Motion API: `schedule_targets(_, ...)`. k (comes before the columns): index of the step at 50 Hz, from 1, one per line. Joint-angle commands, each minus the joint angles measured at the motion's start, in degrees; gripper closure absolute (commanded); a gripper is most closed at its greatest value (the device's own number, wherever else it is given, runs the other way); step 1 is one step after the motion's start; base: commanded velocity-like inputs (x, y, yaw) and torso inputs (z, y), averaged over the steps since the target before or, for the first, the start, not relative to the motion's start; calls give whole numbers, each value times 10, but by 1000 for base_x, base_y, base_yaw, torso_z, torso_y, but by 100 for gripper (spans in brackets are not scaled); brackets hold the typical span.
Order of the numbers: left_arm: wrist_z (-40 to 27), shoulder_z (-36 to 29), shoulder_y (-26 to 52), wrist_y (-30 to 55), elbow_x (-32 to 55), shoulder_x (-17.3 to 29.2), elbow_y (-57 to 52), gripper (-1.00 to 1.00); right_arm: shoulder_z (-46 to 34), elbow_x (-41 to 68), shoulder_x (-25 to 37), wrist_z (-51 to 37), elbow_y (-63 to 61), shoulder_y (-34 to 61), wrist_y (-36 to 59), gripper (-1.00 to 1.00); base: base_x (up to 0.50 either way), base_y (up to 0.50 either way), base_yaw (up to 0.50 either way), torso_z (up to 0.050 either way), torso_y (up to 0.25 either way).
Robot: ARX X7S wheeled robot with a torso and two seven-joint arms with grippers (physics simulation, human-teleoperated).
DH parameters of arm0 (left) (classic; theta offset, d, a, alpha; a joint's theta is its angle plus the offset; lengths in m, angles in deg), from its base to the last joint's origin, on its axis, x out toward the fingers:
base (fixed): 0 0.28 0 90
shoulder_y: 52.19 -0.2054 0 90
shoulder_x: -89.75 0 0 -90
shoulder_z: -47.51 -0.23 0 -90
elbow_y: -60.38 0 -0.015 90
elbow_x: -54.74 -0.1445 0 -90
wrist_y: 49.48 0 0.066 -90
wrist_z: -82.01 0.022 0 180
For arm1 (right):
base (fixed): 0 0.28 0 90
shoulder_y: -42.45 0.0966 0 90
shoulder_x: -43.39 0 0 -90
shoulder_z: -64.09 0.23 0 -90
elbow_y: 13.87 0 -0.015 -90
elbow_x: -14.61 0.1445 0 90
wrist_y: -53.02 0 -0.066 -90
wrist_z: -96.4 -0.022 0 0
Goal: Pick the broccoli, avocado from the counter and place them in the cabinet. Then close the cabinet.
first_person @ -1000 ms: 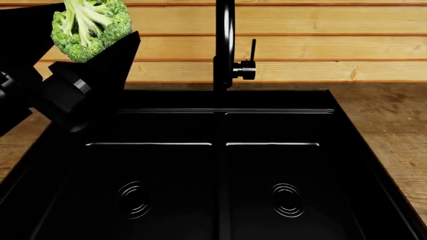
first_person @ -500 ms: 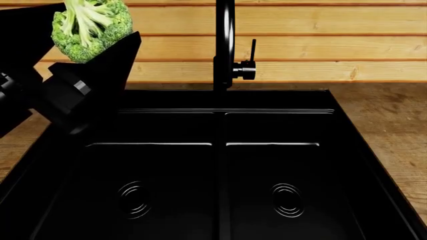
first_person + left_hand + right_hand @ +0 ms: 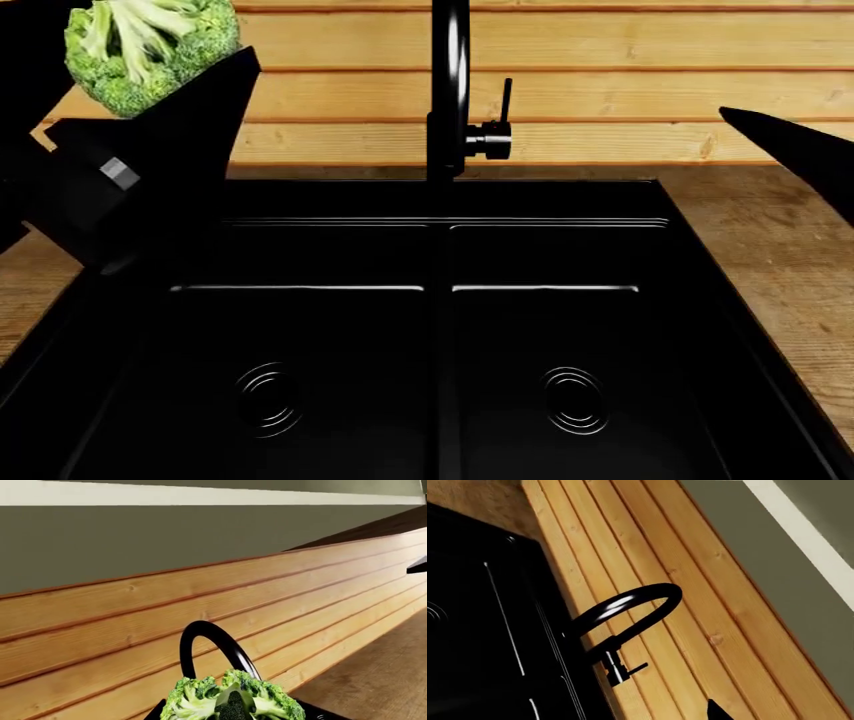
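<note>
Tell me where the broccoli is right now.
In the head view the broccoli is at upper left, held up in the left gripper before the plank wall, left of the black faucet.

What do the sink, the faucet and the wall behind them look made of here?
Sink: matte black, probably coated metal or composite, with faint edge highlights. Faucet: glossy black, likely metal, with a bright streak along its arch. Wall: pale wood planks, visible grain and knots.

The broccoli [image 3: 144, 50] is cropped by the frame's top; the right gripper [image 3: 801, 155] is mostly out of view.
</note>
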Motion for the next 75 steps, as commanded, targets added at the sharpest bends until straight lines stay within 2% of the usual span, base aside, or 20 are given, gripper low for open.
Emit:
schedule_targets(1,-43,50,9,-39,69,42,-26,100,20,40,37,-84,-4,-59,-2,-100,0,0,0,0,0)
schedule_targets(7,-78,52,80,-71,150,85,-38,100,19,65,38,-124,7,-58,5,-100,0,0,0,0,0)
schedule_targets(16,-91,26,174,-86,193,103,-48,100,14,100,45,-156,17,-42,0,-100,0,0,0,0,1)
schedule_targets(21,-103,-29,272,-78,198,94,-28,100,9,113,51,-169,19,-41,-4,-100,0,0,0,0,0)
schedule_targets(28,-129,-131,424,-33,188,42,38,100,-30,117,60,-178,14,-20,4,-100,0,0,0,0,0)
schedule_targets(35,-111,-184,507,13,122,-14,122,100,-43,140,66,-196,12,-19,-6,-100,0,0,0,0,0)
schedule_targets(44,-70,-213,599,39,45,-73,219,100,-57,156,72,-206,13,-10,-12,-100,0,0,0,0,0)
schedule_targets(48,-36,-229,626,47,-19,-99,267,100,-60,159,74,-213,15,-16,-19,-100,0,0,0,0,0)
schedule_targets(60,68,-289,656,32,-195,-151,401,100,-70,166,77,-223,17,-21,-35,-100,0,0,0,0,0)
schedule_targets(68,107,-325,658,17,-276,-164,472,100,-73,172,84,-227,15,-26,-43,-100,0,0,0,0,0)
schedule_targets(75,108,-351,658,17,-323,-176,531,100,-74,176,89,-231,16,-28,-49,-100,0,0,0,0,0)
